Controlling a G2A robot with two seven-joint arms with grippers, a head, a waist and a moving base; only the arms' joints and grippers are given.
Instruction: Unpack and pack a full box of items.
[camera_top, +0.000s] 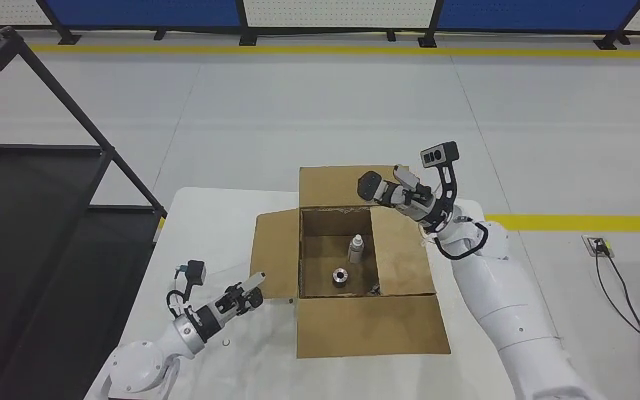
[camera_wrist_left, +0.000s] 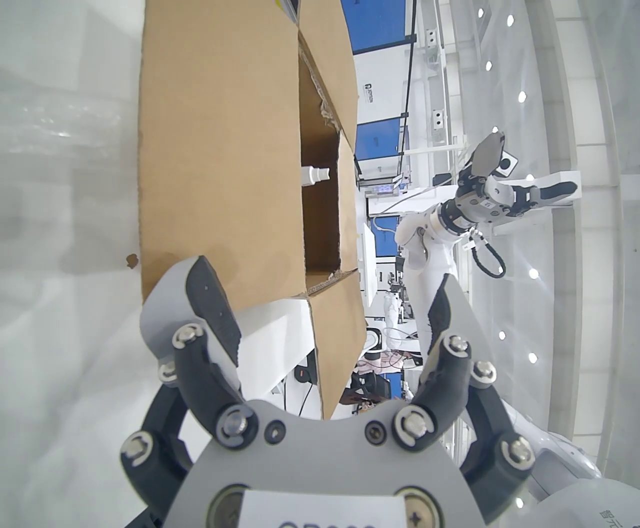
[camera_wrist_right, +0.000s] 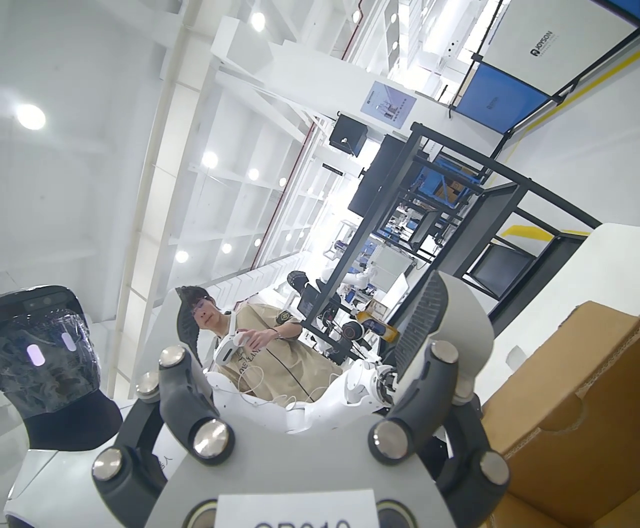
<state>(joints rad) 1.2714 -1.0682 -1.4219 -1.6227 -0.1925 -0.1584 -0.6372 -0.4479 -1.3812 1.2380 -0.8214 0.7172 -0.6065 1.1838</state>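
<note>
Left gripper (camera_top: 245, 297): fingers spread, empty, low just left of the box (camera_top: 340, 325), at the near corner of its left flap. Box open; bottle (camera_top: 356, 248) upright inside, round item (camera_top: 339, 278) near it. Right gripper (camera_top: 388, 184): spread, empty, raised over the box's far right corner, pointing sideways and upward, not into the box.

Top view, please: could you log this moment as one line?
box: open | inside: white bottle upright, small round item | left hand: open, empty, beside box | right hand: open, empty, above far flap
</note>
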